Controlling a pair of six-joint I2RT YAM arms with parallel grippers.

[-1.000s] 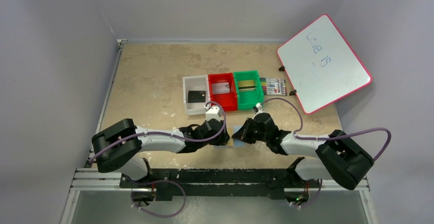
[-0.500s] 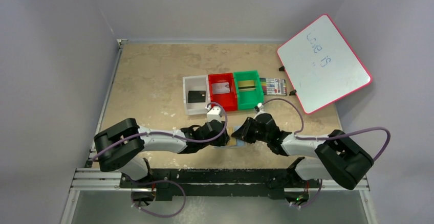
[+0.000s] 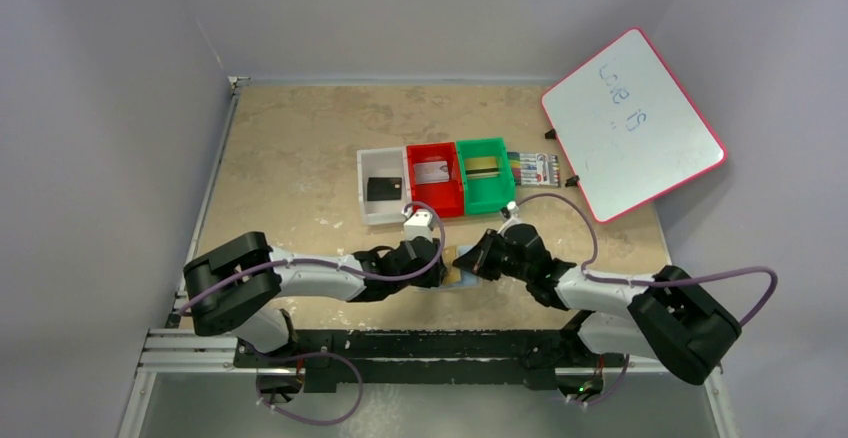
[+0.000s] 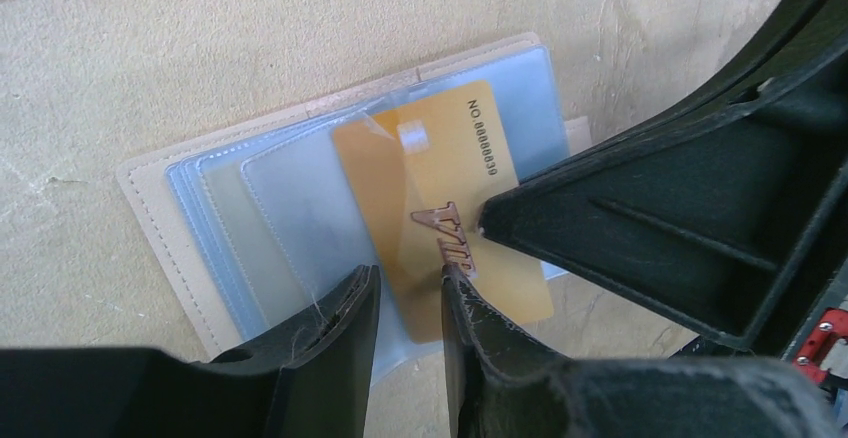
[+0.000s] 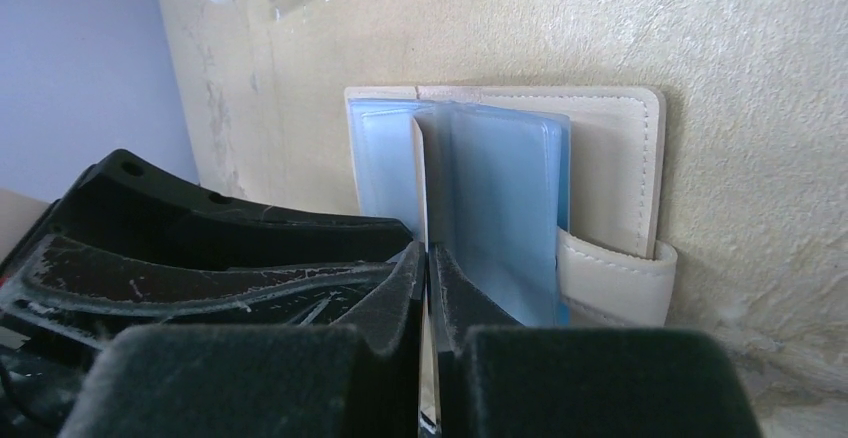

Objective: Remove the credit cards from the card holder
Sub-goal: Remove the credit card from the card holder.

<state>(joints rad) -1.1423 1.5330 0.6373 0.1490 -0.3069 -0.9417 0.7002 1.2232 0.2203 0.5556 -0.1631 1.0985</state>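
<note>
Holder lies open, lower centre of the top frame. My right gripper is clenched on the gold card; I see the left gripper slightly parted astride the sleeves.

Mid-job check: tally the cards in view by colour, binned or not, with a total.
Black: 1, black card in white bin
Grey: 1, grey card in red bin
Gold: 2, gold card in green bin, VIP card at card holder
Total: 4
</note>
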